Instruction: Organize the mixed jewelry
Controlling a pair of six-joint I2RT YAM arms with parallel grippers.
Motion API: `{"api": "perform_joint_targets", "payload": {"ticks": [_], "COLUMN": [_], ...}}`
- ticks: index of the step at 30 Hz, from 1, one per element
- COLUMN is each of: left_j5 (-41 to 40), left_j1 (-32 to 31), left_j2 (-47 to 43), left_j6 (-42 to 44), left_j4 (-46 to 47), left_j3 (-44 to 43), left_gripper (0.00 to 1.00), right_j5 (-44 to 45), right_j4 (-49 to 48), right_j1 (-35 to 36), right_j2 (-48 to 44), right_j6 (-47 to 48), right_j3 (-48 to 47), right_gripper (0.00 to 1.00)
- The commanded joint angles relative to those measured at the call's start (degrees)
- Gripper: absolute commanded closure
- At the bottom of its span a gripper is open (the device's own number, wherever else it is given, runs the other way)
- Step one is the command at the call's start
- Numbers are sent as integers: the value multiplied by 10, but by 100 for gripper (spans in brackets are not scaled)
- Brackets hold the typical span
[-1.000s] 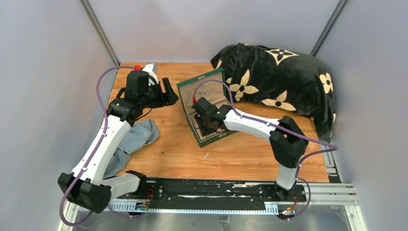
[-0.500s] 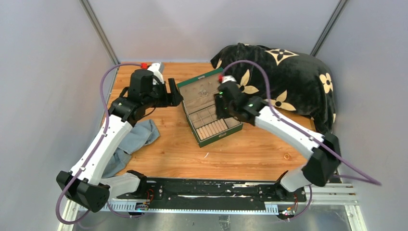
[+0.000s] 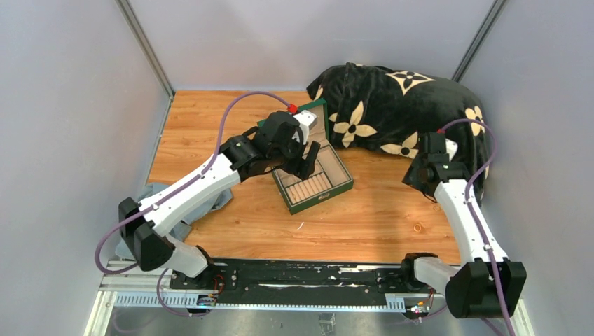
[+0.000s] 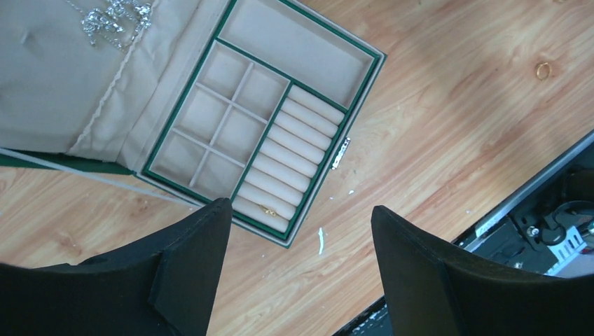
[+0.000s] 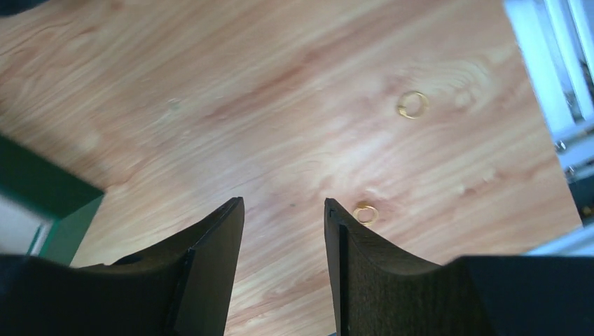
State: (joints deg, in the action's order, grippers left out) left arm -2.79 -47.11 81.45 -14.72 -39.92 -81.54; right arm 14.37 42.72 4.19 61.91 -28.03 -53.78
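The green jewelry box [image 3: 335,187] lies open in the middle of the table, and my left gripper [image 3: 307,158] hovers above it, open and empty. The left wrist view shows a silvery cluster [image 4: 115,17] on the lid's pale lining. A small gold piece [image 4: 269,210] sits in the ring rolls. A gold ring [image 4: 543,70] lies on the wood to the right of the green jewelry box [image 4: 364,49]. My right gripper [image 5: 284,203] hangs open above bare wood, with one gold ring [image 5: 365,213] beside its right finger and another ring [image 5: 412,103] farther off.
A black flowered blanket [image 3: 406,105] fills the back right corner, close behind my right gripper [image 3: 419,176]. A blue cloth [image 3: 216,199] lies under the left arm. A thin pale sliver [image 4: 321,240] lies in front of the box. Grey walls enclose three sides.
The left arm has swung right from the back left to above the box. The right arm has pulled out of the box to the right side, its jaws widening.
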Motion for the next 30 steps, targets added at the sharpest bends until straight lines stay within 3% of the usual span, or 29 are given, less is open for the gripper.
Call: {"api": "perform_joint_targets", "payload": {"ticks": [1,12,19,30], "left_j5": [12,24,38,30], "left_j1": [-3,-3,-3,-3], "left_j2": [25,105,145,140], "left_j6": [25,-6,-41,-37], "left_j4": [-10,-30,-32,-49], "left_j3": [-35,-105,-139,-144], "left_gripper": [22,21,21,21], "right_j5": [13,54,-40,-92], "right_j4": [59,-17,-92,-162], "right_j1": [-80,-151,-230,-284], "right_j2": [19,13,108,184], "right_j6": [-22,-18,53,105], "right_j3": [11,63,70,64], "right_gripper": [49,51,51,54]}}
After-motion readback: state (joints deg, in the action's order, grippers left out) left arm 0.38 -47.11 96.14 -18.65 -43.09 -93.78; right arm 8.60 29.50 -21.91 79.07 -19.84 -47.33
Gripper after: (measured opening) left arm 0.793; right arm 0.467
